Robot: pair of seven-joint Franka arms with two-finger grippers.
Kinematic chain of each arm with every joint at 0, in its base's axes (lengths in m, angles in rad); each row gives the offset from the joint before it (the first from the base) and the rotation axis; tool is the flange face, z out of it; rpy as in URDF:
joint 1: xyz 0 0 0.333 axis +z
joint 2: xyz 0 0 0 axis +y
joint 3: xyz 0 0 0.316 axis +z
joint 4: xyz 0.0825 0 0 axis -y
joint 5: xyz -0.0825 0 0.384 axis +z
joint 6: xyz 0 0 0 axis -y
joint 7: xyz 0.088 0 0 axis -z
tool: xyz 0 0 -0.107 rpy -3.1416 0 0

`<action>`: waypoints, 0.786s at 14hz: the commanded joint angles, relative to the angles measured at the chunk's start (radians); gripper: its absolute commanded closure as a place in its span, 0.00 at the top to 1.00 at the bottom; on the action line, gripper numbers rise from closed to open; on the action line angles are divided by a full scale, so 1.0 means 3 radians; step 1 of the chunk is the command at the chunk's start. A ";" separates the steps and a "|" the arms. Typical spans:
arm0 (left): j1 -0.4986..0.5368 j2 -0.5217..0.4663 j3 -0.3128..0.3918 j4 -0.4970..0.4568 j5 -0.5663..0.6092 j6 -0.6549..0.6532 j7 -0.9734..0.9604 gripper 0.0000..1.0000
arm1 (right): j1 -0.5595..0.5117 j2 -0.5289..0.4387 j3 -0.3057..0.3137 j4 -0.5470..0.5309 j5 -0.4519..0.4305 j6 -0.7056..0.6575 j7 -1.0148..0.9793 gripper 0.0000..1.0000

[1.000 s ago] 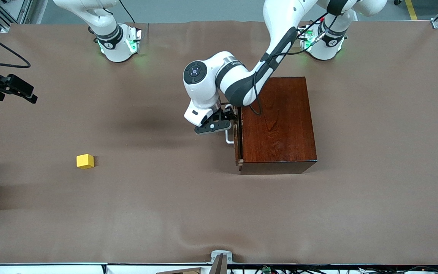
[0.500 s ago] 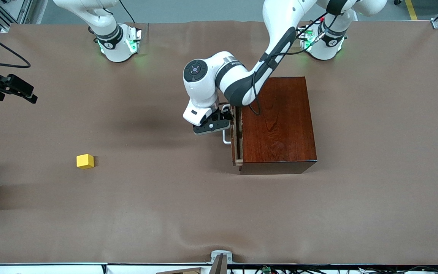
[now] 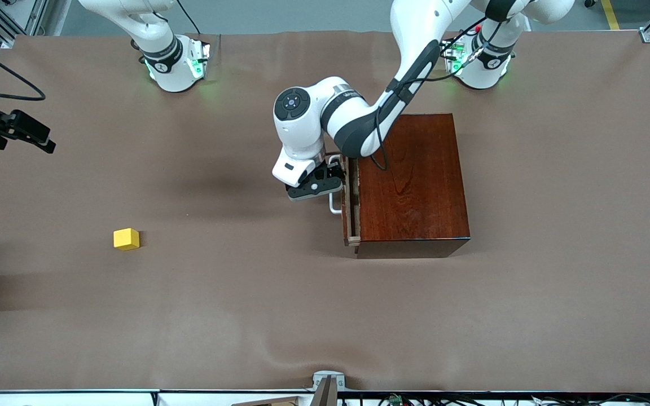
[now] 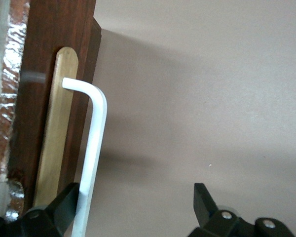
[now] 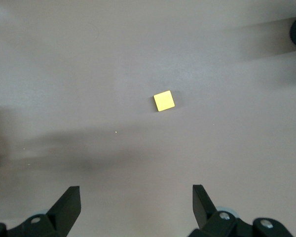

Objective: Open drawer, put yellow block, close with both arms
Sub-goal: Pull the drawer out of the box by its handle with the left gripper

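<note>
Two claws are in view, both with their fingers spread and neither holding anything. The left claw [image 3: 333,179] [image 4: 133,197] sits at the centre of the front view, level with the drawer's white handle [image 3: 333,204] [image 4: 96,143]. In the left wrist view the bent bar runs between the black fingers, close against the inner face of one finger [image 4: 64,205]; whether they touch is hard to tell. The left arm [image 3: 409,62] comes down from its green-lit base at the upper edge of the frame, folds at a dark grey elbow over the box, and turns its wrist sideways toward the drawer front.

The drawer [image 3: 350,208] stands out from the box by a narrow crack. Its front is dark reddish-brown, with a pale rounded wooden strip behind the handle. The box [image 3: 412,180] is glossy mahogany with visible grain, and its inside is hidden.

The right claw [image 3: 43,141] [image 5: 136,197] waits high over the right arm's end of the tabletop [image 3: 246,316], at the edge of the front view and partly cut off. Its arm leaves the frame at the top.

The yellow block [image 3: 126,238] [image 5: 164,101], a small matte cube, lies on the brown, faintly wrinkled cloth in the lower half of the frame, well apart from the drawer.
</note>
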 commanded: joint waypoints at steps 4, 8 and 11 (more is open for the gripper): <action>-0.0077 0.0207 -0.0042 0.0238 0.0034 0.0793 -0.0105 1.00 | 0.0015 -0.0017 -0.0007 -0.0005 0.0008 0.0001 0.0018 1.00; -0.0031 0.0171 -0.0047 0.0228 -0.0042 0.0747 0.0338 1.00 | 0.0015 -0.0017 -0.0007 -0.0005 0.0008 0.0001 0.0018 1.00; -0.0006 0.0161 -0.0042 0.0228 -0.0114 0.0716 0.0528 1.00 | 0.0015 -0.0012 -0.0007 -0.0005 0.0008 0.0006 0.0018 1.00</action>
